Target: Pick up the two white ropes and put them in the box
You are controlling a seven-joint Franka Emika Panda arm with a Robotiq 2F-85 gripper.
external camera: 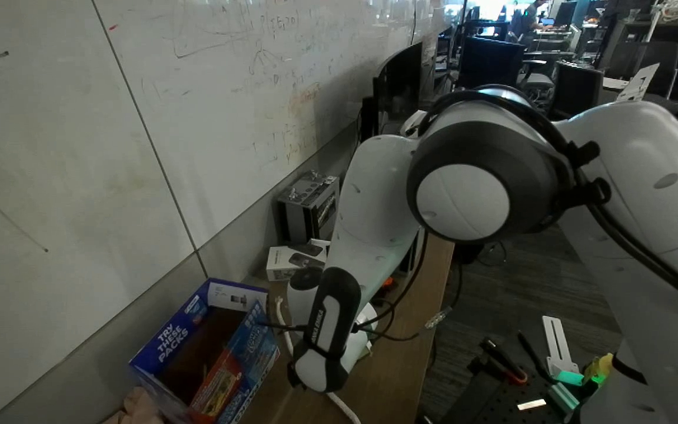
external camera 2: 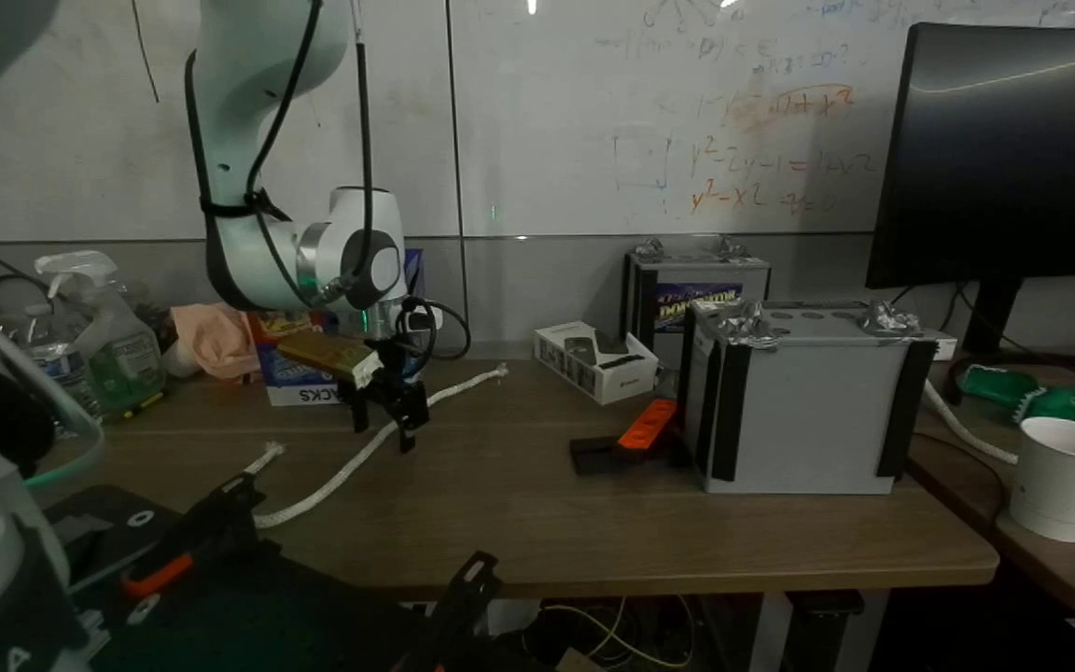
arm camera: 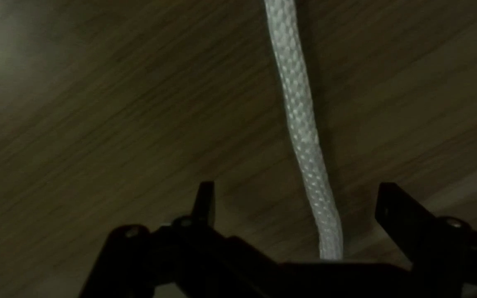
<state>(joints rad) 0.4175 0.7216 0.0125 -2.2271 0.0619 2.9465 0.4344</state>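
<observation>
Wide-spread hand (arm camera: 297, 185) closest to the wrist lens, nothing in its grip, with white rope (arm camera: 298, 103) showing in the gap, ungripped, on the bench (external camera 2: 537, 513) beside the box (external camera: 168, 341). Inside the box, no rope visible, but too dark to be sure. Apparently remaining: grasping, lifting and boxing this one. Impossible to judge: any progress with a second rope.

White braided rope (arm camera: 300, 111), blue-red box (external camera: 248, 356), black fingers (arm camera: 400, 219), grained brown table (external camera 2: 537, 523)
</observation>
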